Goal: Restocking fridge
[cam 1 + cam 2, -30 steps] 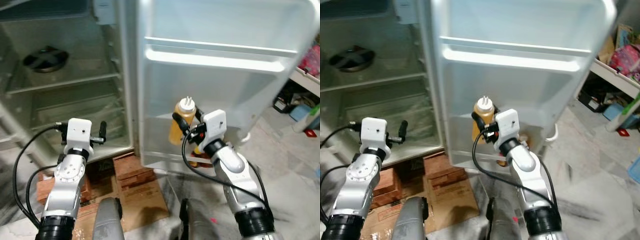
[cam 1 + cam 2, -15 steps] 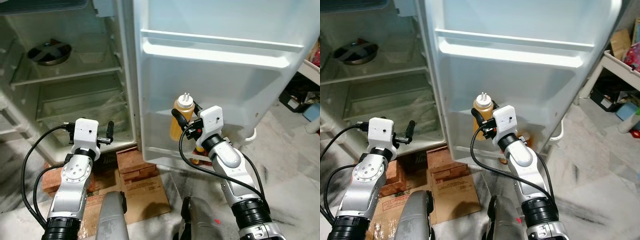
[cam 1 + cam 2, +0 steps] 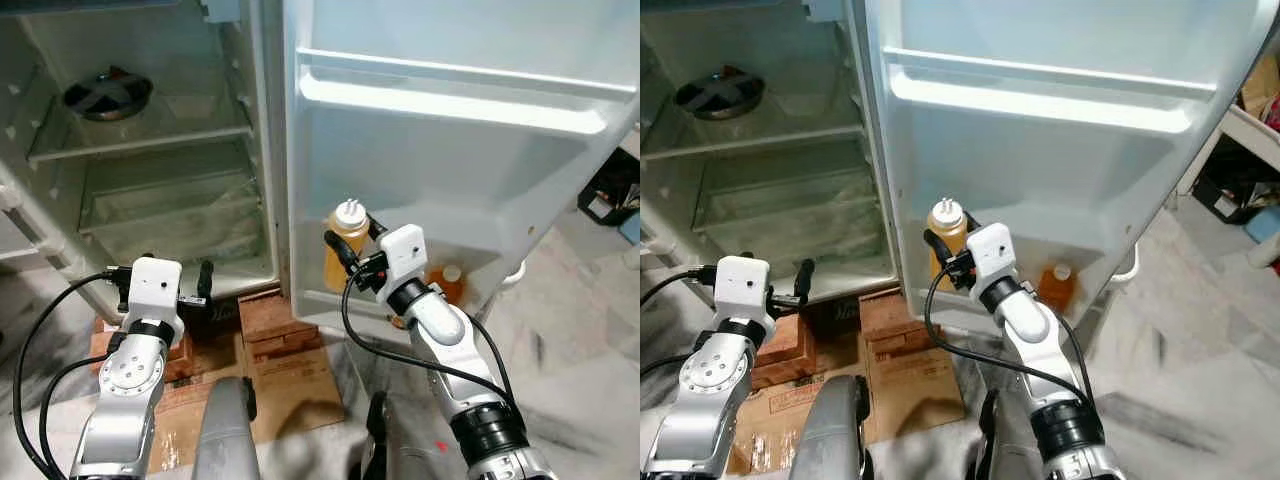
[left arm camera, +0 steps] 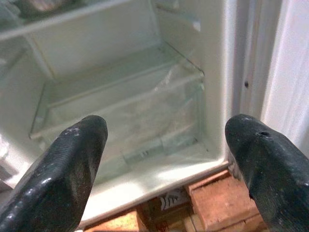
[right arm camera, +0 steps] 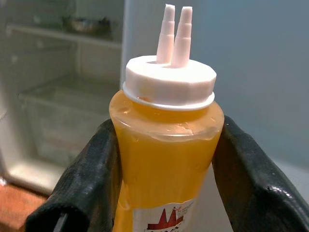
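Two big white surfaces dominate: the open white fridge cabinet (image 3: 150, 190) on the left, with clear shelves and a dark round metal bowl (image 3: 108, 93) on its upper shelf at the far left, and the white fridge door (image 3: 450, 150) swung open on the right, its inner side facing the robot. Below the cabinet, red-brown bricks (image 3: 275, 320) and a flattened brown cardboard sheet (image 3: 290, 385) lie on the grey floor. The right gripper (image 3: 345, 262) is raised near the door's lower shelf, its two black fingers (image 5: 241, 174) closed against both sides of a clear squeeze bottle of orange-yellow sauce with a white twin-nozzle cap (image 5: 166, 145), held upright just in front of that shelf. A small orange bottle with a white cap (image 3: 447, 284) stands in the same door shelf, to the right of the held bottle. The left gripper (image 4: 169, 150) hangs low in front of the cabinet's bottom drawer, fingers (image 4: 67, 164) spread wide apart and holding nothing.
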Controlling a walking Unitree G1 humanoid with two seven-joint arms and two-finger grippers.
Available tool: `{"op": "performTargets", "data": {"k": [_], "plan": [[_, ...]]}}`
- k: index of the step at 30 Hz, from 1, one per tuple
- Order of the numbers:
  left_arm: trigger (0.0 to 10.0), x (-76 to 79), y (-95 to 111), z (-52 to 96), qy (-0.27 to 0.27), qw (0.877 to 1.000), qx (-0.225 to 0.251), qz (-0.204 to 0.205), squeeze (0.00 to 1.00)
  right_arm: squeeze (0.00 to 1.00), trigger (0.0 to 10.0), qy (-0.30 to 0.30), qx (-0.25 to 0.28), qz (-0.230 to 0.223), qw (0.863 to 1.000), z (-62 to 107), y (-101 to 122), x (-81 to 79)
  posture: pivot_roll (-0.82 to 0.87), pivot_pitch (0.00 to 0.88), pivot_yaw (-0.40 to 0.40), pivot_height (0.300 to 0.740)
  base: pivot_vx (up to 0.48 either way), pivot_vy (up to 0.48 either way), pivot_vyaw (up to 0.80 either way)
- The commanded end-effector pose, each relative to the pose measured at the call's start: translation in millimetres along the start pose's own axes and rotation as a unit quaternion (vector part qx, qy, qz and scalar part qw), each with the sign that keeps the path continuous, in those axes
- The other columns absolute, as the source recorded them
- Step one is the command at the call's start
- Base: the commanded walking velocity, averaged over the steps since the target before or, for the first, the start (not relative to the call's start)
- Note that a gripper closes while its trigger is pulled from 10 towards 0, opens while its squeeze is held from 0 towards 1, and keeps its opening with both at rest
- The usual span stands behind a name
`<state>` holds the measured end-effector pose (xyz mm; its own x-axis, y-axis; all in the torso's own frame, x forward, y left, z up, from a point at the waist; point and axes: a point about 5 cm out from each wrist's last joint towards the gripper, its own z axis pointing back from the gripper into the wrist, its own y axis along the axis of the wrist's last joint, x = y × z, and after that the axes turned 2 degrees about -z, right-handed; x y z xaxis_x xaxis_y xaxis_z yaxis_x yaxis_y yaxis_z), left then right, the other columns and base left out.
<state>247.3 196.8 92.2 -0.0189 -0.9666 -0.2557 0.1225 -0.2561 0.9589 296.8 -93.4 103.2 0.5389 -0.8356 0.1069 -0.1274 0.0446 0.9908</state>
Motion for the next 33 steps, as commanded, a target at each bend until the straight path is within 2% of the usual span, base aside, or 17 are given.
{"op": "performTargets", "data": {"k": [1,5,8,12,15,19,26,33], "plan": [[10.0,-2.4,-1,2.9,0.003,1.0,-0.005,-0.005,0.0,0.0,10.0,0.01,0.002,0.013,1.0,-1.1,0,1.4,0.15,0.08,-0.024,0.537,0.0,0.0,0.0],[10.0,-0.9,2,5.2,-0.003,1.0,0.0,-0.003,0.0,0.0,10.0,0.016,-0.004,0.035,0.999,-3.8,-2,9.1,0.15,0.084,-0.025,0.507,0.0,0.0,0.0],[10.0,-0.1,4,7.0,-0.006,1.0,0.003,-0.005,0.0,0.0,10.0,0.01,-0.01,0.054,0.998,-5.3,-5,14.3,0.15,0.083,-0.026,0.502,0.0,0.0,0.0],[10.0,-1.9,5,8.7,-0.002,1.0,0.008,-0.009,0.0,0.0,10.0,0.024,-0.017,0.089,0.996,-10.3,-6,13.4,0.16,0.083,-0.03,0.502,0.0,0.0,0.0],[10.0,-2.4,7,10.1,-0.002,1.0,0.014,-0.013,0.0,0.0,10.0,0.039,0.0,0.127,0.991,-15.0,-3,9.2,0.18,0.092,-0.038,0.502,0.0,0.0,0.0],[10.0,-3.7,10,17.0,0.004,1.0,0.016,-0.012,0.0,0.0,10.0,0.071,0.038,0.217,0.973,-21.1,3,-1.2,0.19,0.116,-0.054,0.502,0.0,0.0,0.0],[10.0,-10.6,7,32.5,0.007,1.0,0.002,-0.005,0.0,0.0,10.0,0.072,0.051,0.239,0.967,-31.9,9,0.7,0.2,0.155,-0.06,0.502,0.0,0.0,0.0],[10.0,-15.4,12,42.7,0.005,1.0,-0.001,-0.009,0.0,0.0,10.0,0.034,0.061,0.266,0.962,-43.5,16,13.3,0.23,0.204,-0.05,0.502,0.0,0.0,0.0]]}}
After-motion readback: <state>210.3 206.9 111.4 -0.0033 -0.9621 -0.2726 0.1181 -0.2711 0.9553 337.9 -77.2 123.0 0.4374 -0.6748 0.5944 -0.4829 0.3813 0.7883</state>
